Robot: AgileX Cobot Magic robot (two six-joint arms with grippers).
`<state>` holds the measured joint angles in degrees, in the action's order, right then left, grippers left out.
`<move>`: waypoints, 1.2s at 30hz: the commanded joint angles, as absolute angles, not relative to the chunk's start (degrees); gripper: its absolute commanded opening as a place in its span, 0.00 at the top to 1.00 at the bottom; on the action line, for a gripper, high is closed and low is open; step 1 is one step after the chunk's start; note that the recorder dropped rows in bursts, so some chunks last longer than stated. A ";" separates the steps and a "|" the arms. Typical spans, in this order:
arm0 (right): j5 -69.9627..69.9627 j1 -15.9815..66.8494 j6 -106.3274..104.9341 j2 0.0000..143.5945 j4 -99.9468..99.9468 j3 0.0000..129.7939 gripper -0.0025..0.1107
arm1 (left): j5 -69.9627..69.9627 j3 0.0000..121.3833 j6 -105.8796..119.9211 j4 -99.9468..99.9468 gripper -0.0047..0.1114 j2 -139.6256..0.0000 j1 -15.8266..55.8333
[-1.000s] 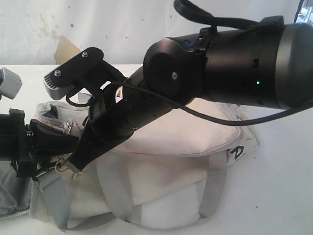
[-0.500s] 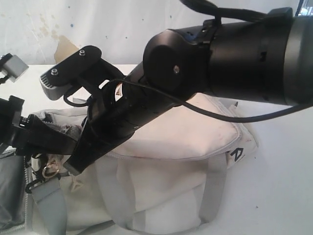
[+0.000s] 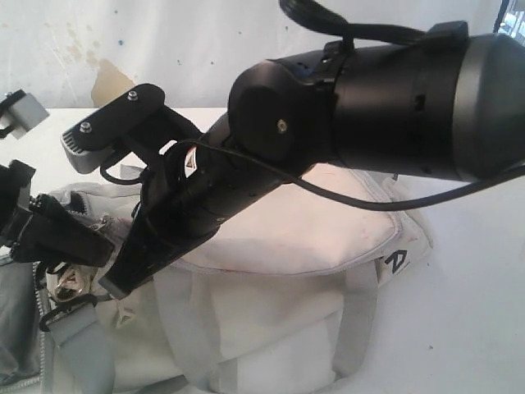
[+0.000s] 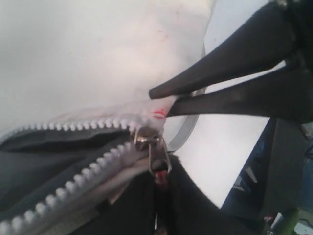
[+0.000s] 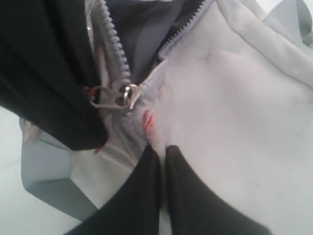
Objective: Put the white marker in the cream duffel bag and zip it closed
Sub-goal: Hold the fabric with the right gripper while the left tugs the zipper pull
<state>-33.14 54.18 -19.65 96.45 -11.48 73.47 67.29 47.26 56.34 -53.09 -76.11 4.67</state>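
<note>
One cream duffel bag [image 3: 279, 238], two grippers [image 4: 160, 183] [image 5: 159, 149]

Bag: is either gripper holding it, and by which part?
The left gripper pinches the zipper pull; the right gripper pinches the bag fabric beside the zipper's closed end.

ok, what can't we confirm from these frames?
1. white marker: in no view; both wrist views show only dark lining inside the opening.
2. Exterior view: right arm hides part of the zipper on the cream duffel bag.
3. Zipper's open length: cut off by both wrist views' edges.
4. left gripper fingertips on the zipper pull: dark, blurred, left wrist view.
</note>
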 commanded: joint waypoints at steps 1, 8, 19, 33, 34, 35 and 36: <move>-34.60 53.63 -19.25 97.36 -8.25 72.60 0.98 | 66.96 46.42 56.89 -50.41 0.82 -75.36 4.73; -34.04 53.63 -19.25 97.36 -8.25 72.60 0.98 | 65.94 44.68 57.19 -51.22 0.70 -75.36 4.73; -32.52 53.63 -18.63 97.36 -8.46 72.60 0.98 | 62.10 44.68 57.62 -53.69 0.48 -75.36 8.83; -30.71 53.63 -17.70 97.36 -8.69 72.60 0.98 | 57.61 37.17 65.55 -69.08 0.52 -75.46 8.95; -30.88 53.63 -17.70 97.36 -8.69 72.60 0.98 | 59.20 37.30 65.55 -69.58 0.52 -75.46 8.95; -30.88 53.63 -17.70 97.36 -8.69 72.60 0.98 | 59.58 37.30 66.35 -69.59 0.52 -75.46 8.95; -30.77 53.63 -17.70 97.36 -8.69 72.60 0.98 | 57.93 37.30 66.46 -68.91 0.52 -75.46 8.95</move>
